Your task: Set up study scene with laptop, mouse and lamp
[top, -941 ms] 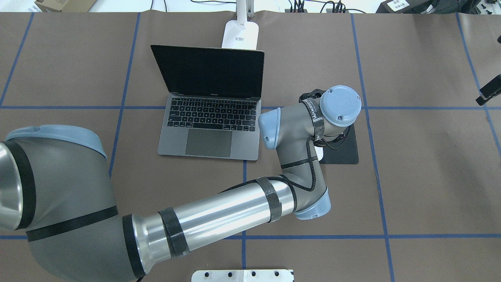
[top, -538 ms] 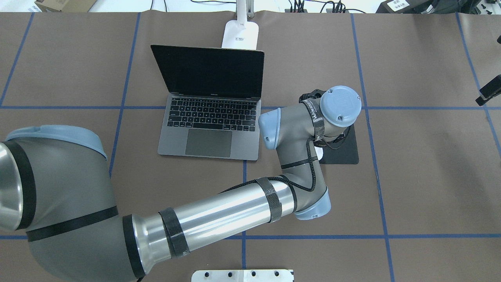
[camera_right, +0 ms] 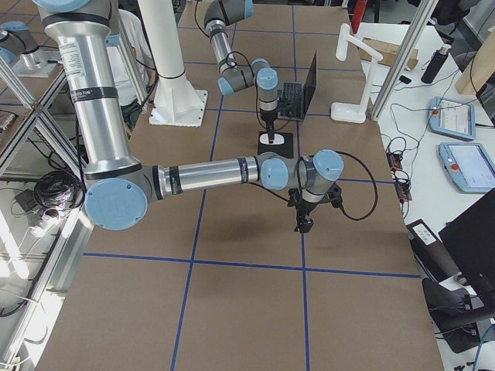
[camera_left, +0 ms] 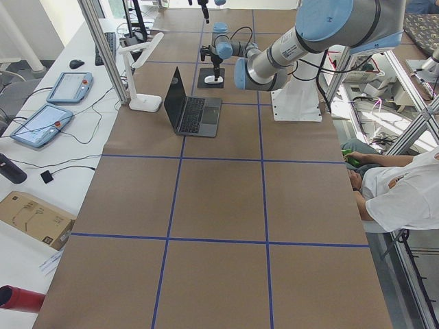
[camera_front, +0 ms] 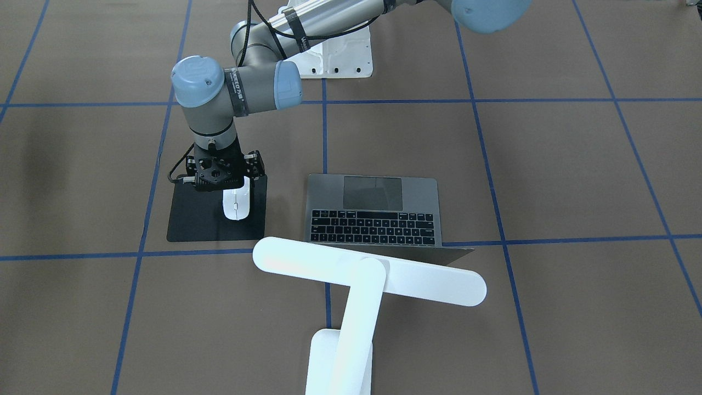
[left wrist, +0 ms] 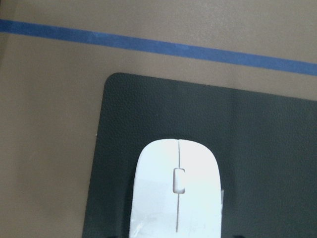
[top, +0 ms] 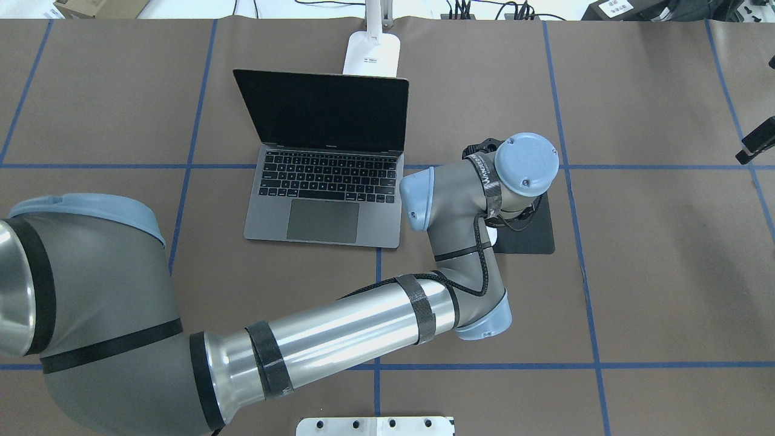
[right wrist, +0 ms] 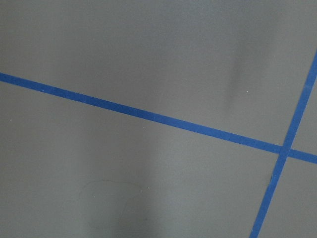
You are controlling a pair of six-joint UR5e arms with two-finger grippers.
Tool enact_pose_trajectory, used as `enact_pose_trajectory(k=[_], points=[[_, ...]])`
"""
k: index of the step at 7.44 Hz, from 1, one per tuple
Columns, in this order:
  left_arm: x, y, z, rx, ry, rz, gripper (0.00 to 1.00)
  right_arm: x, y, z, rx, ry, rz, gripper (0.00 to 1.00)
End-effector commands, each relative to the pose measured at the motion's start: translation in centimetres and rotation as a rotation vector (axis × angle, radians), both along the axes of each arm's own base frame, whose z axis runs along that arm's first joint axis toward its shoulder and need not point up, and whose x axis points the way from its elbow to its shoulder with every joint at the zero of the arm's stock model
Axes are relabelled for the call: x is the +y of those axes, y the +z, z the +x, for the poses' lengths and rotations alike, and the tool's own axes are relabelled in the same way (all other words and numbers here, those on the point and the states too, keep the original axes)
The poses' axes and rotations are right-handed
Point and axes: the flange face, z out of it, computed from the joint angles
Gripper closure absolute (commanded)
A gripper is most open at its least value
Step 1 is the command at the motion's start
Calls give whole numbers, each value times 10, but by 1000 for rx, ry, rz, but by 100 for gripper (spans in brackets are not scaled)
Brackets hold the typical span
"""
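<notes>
Tips of the left pincer (camera_front: 220,185) straight down at the robot-side end of the mouse (camera_front: 236,206): wide open. Mouse flat on the black mat (camera_front: 192,225), just beside the open laptop (camera_front: 373,216), likely for easy hand reach; lamp (camera_front: 367,274) behind the screen to light the keys. Right pincer (camera_right: 303,222) well apart over brown counter (camera_front: 548,164), state unclear; blue tape grid (camera_front: 548,100).

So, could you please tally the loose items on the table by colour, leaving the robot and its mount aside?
White: 2, the mouse and the lamp
Dark grey: 1, the laptop
Black: 1, the mat under the mouse
Total: 4
</notes>
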Motion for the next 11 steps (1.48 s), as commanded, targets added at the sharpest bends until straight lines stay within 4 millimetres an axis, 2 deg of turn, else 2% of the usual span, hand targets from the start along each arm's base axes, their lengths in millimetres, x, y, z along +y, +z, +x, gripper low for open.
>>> enact_pose_trajectory(k=[1,3,4,6,8,9,10,11], points=[[3,6,-50,16,52,-39,1,-1,-1,0,-2,1,2,1],[8,62,-149,8,141,5,1,-1,-3,0,-4,0,13,1],[18,101,-200,1,163,53,1,-2,-4,1,-9,5,48,1],[28,197,-328,9,238,139,1,-4,-3,1,-7,6,57,1],[25,292,-438,-44,314,180,1,-2,-2,1,-5,6,54,1],[24,347,-504,-90,345,207,1,0,4,3,7,6,50,1],[16,404,-571,-150,396,255,1,-1,4,5,6,7,58,1],[2,453,-631,-169,415,261,1,-1,2,5,0,4,62,1]])
